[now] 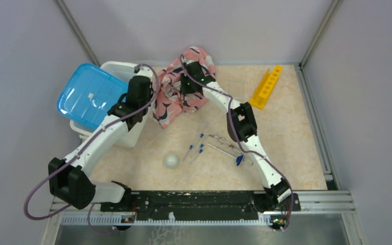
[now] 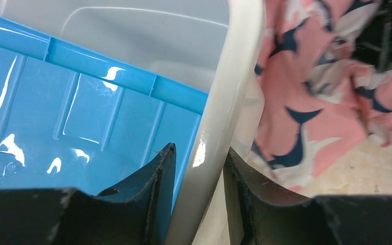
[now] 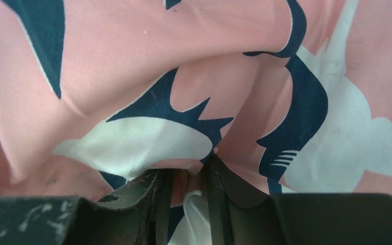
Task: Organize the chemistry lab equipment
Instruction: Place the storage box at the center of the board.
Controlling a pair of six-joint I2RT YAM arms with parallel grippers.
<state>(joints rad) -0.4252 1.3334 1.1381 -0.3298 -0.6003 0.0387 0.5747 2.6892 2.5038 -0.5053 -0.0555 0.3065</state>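
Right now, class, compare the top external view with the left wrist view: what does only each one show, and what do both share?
Only the top external view shows the lab items: the yellow rack at the far right, and the blue-capped tubes, metal tongs and whitish ball near the table's middle. Only the left wrist view shows the left pincer up close, gripping the rim of the white bin. Both show that bin, its blue lid and the pink whale-patterned cloth beside it.
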